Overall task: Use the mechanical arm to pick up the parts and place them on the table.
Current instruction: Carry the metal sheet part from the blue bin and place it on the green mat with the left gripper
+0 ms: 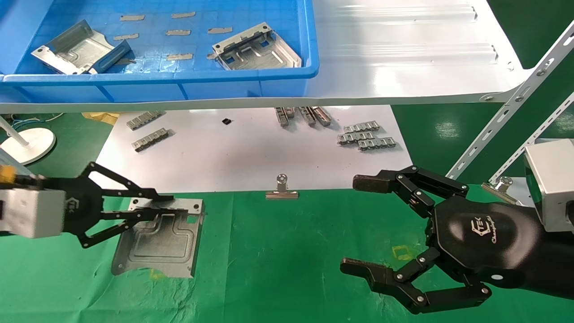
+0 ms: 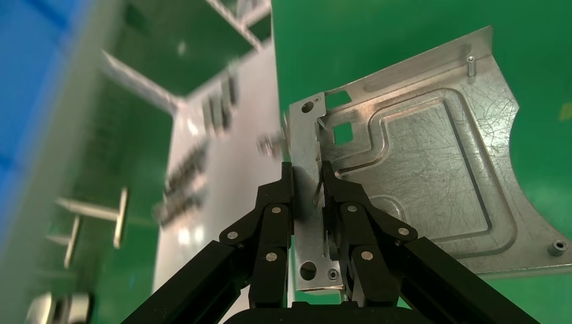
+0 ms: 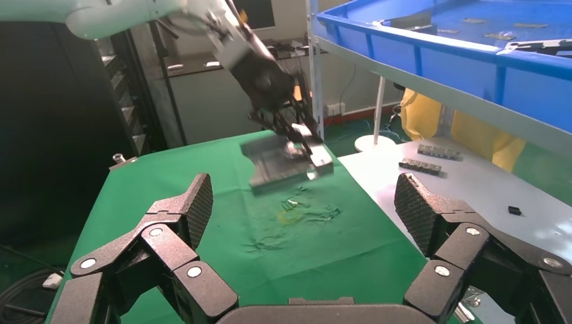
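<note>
My left gripper [image 1: 167,205] is shut on the folded rim of a silver stamped part [image 1: 161,244] and holds it low over the left of the green table [image 1: 287,255]. I cannot tell whether the part touches the cloth. In the left wrist view the fingers [image 2: 287,196] pinch the rim strip of the part [image 2: 418,169]. My right gripper [image 1: 356,224] is open and empty over the table's right side; it also shows in the right wrist view [image 3: 303,209]. That view shows the held part [image 3: 280,162] farther off. Two more parts [image 1: 78,47] [image 1: 255,47] lie in the blue bin [image 1: 179,80].
The bin sits on a glossy white shelf [image 1: 403,54] overhanging a white sheet [image 1: 251,152] with grey toothed link strips [image 1: 365,134]. A binder clip [image 1: 281,188] sits at the sheet's front edge. Slanted shelf braces [image 1: 515,103] stand at the right, a white lamp base [image 1: 27,143] at the left.
</note>
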Action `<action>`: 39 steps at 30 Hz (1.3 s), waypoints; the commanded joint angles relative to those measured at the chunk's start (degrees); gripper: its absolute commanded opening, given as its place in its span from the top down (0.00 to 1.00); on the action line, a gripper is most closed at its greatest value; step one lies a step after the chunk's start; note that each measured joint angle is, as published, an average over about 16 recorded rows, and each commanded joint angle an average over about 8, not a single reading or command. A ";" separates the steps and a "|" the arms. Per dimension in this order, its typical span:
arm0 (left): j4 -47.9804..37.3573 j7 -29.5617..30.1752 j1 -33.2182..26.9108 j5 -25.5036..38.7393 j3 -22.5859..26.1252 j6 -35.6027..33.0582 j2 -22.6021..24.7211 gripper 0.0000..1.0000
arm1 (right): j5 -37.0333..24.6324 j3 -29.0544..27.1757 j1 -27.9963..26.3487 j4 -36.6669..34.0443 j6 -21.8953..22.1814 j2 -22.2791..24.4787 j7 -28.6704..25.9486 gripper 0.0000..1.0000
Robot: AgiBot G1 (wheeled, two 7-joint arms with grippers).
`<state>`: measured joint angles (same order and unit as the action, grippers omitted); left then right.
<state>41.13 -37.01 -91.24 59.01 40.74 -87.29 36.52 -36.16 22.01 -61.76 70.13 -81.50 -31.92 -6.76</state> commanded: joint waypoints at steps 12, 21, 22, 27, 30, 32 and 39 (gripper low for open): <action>-9.57 -13.85 7.70 1.14 0.43 5.99 2.65 0.20 | 0.00 0.00 0.00 0.00 0.00 0.00 0.00 0.00; -14.02 -19.16 8.71 2.80 1.39 5.52 4.19 0.00 | 0.00 0.00 0.00 0.00 0.00 0.00 0.00 0.00; -14.48 -19.63 8.65 3.19 1.61 5.37 4.31 0.00 | 0.00 0.00 0.00 0.00 0.00 0.00 0.00 0.00; -17.22 -19.67 7.50 3.91 2.15 3.53 4.73 0.00 | 0.00 0.00 0.00 0.00 0.00 0.00 0.00 0.00; -19.06 -17.08 6.53 2.31 1.68 0.59 4.94 0.00 | 0.00 0.00 0.00 0.00 0.00 0.00 0.00 0.00; -20.04 -14.34 6.05 0.55 1.30 -1.45 5.03 0.00 | 0.00 0.00 0.00 0.00 0.00 0.00 0.00 0.00; -20.38 -1.55 7.20 -7.95 0.82 -4.25 4.45 0.00 | 0.00 0.00 0.00 0.00 0.00 0.00 0.00 0.00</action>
<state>20.58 -39.39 -84.03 51.71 41.64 -91.35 41.03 -36.16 22.01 -61.75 70.12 -81.50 -31.92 -6.76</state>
